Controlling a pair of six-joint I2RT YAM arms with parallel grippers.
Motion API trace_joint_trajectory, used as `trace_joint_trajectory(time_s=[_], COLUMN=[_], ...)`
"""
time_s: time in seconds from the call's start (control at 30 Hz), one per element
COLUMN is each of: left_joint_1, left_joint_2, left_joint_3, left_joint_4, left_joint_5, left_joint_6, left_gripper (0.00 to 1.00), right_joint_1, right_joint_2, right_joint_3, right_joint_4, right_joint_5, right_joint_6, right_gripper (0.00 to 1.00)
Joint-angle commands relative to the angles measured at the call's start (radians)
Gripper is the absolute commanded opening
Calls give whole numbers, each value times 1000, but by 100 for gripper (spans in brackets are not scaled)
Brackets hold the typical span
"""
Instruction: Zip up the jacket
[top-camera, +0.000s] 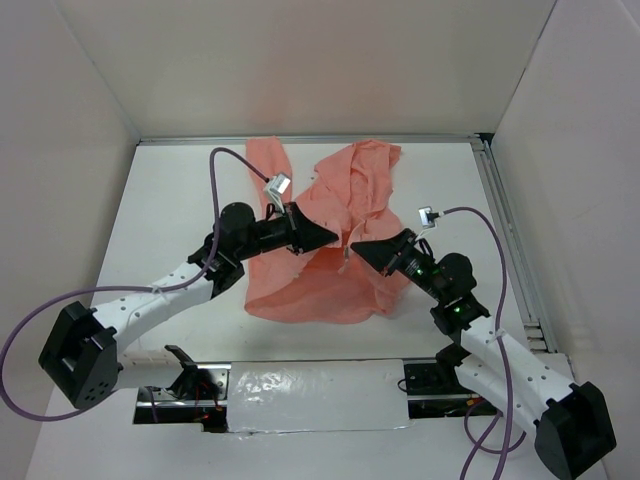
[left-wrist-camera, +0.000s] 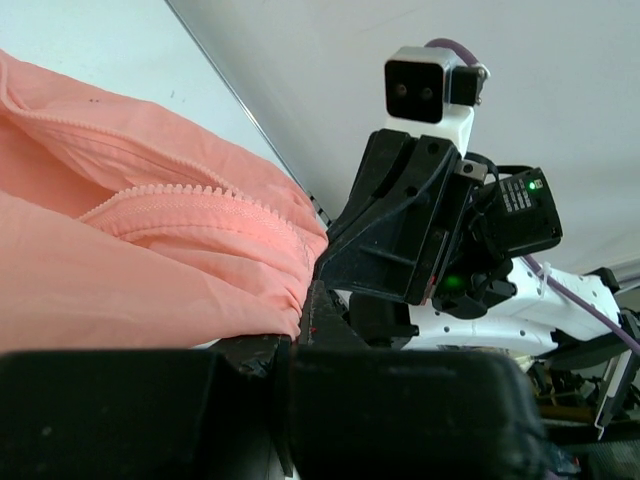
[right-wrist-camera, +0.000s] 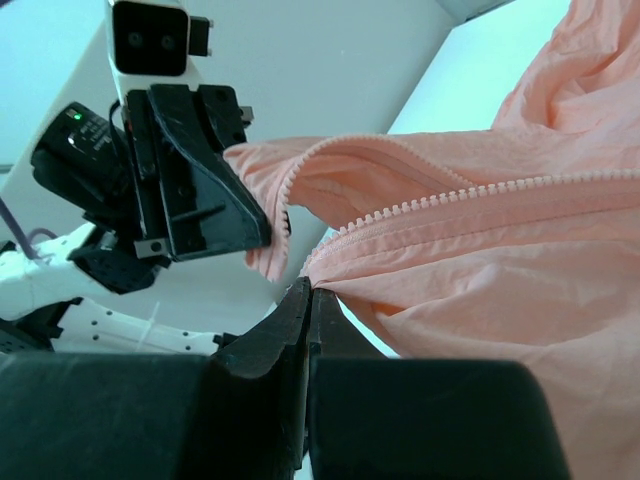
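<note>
The salmon-pink jacket (top-camera: 330, 250) lies wrinkled in the middle of the white table, lifted at its front opening. My left gripper (top-camera: 332, 238) is shut on the jacket's left front edge; in the left wrist view the fabric (left-wrist-camera: 150, 270) bunches into the jaws (left-wrist-camera: 303, 320), with zipper teeth (left-wrist-camera: 190, 192) above. My right gripper (top-camera: 356, 247) is shut on the other front edge; in the right wrist view the fabric (right-wrist-camera: 480, 260) runs into my closed jaws (right-wrist-camera: 309, 292), with its zipper teeth (right-wrist-camera: 440, 200) running away to the right. The two grippers face each other, close together.
White walls enclose the table on three sides. A metal rail (top-camera: 510, 240) runs along the right edge. A foil-taped strip (top-camera: 310, 395) lies between the arm bases at the near edge. A cable (top-camera: 230, 160) loops over the left arm.
</note>
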Motion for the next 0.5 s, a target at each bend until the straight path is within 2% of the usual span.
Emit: trace_joint_trajectory(time_s=[0.0,0.47], left_joint_1=[3,5], left_joint_2=[11,20], left_joint_3=[-4,-11], left_joint_4=[148,181], left_joint_5=[61,68], left_joint_6=[2,10], left_gripper=[0,0], right_joint_1=[11,11], right_joint_2=[-2,9], right_joint_3=[51,54], right_joint_4=[89,112], right_joint_5=[13,-13], right_joint_6=[40,62], right_gripper=[0,0])
